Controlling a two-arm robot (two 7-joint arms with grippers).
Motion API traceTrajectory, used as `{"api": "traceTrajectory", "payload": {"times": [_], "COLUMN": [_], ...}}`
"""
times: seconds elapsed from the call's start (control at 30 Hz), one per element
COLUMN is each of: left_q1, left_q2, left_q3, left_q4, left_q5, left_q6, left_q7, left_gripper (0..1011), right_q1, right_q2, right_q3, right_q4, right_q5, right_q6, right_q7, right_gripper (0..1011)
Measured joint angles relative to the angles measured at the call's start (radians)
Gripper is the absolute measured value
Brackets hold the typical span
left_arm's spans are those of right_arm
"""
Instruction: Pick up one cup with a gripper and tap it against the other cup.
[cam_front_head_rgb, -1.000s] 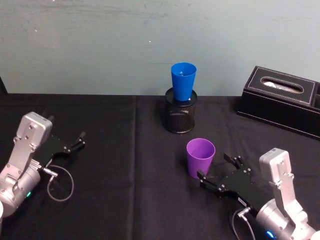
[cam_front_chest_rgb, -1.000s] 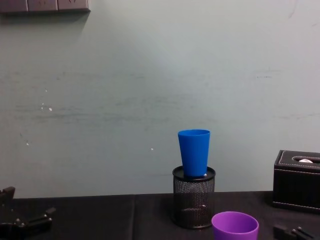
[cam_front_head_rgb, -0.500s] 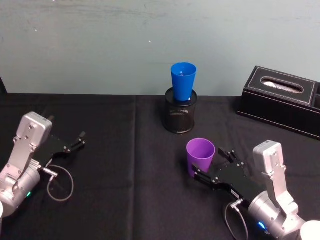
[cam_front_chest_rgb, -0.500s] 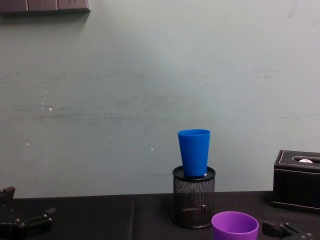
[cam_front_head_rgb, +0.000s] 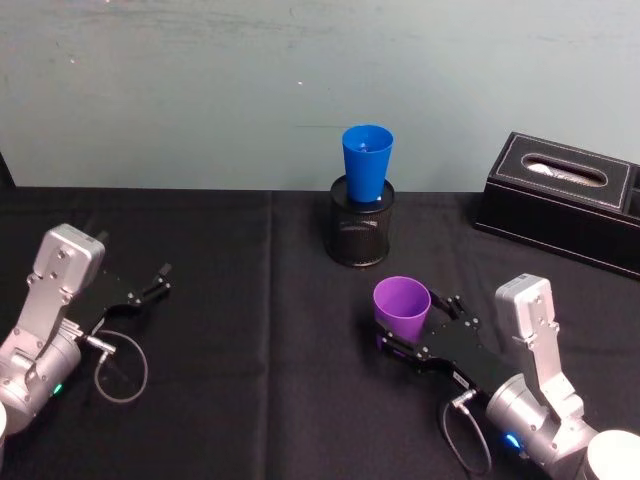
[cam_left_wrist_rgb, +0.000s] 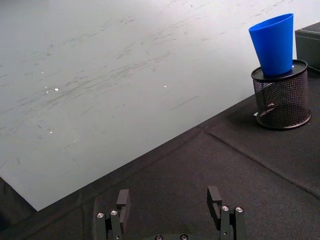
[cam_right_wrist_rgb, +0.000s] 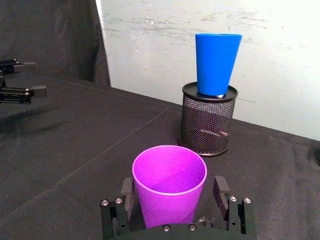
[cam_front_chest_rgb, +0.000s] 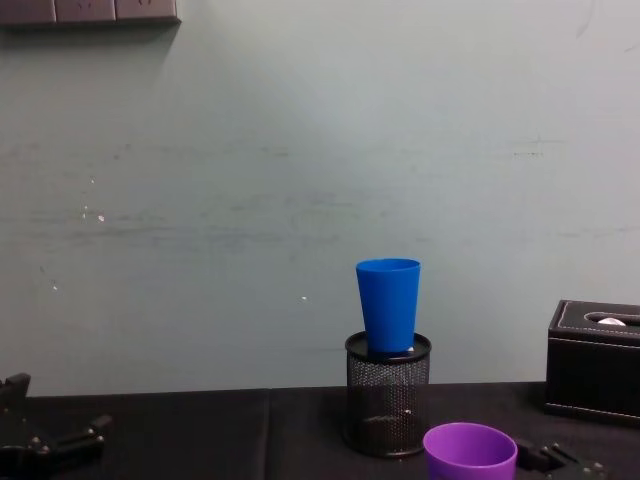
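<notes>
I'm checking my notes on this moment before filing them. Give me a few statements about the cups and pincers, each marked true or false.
1. The blue cup stands in the black mesh holder. True.
2. The right pincer holds the purple cup in the air. False: the cup stands on the table, between the pincer's open fingers.
3. The left pincer grips the blue cup. False: it is open and empty at the table's left, far from that cup.
4. The purple cup is upright, mouth up. True.
5. A black tissue box sits to the holder's right. True.
</notes>
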Motion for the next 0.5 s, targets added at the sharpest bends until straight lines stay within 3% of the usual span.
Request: {"api": "traceTrajectory", "payload": {"times": [0.5], "left_q1": [0.000], "left_q2": [0.000], "left_q3": [0.000], "left_q4": [0.000], "left_q5": [0.000], "left_q6": [0.000], "left_q7": [0.000], "left_gripper": [1011], "right_q1": [0.026], "right_q2": [-0.037], "right_q3": [0.020], "right_q4": [0.042], "right_q5": [-0.021], "right_q6": [-0.001], "right_q7": [0.039], "right_gripper": [1003]}}
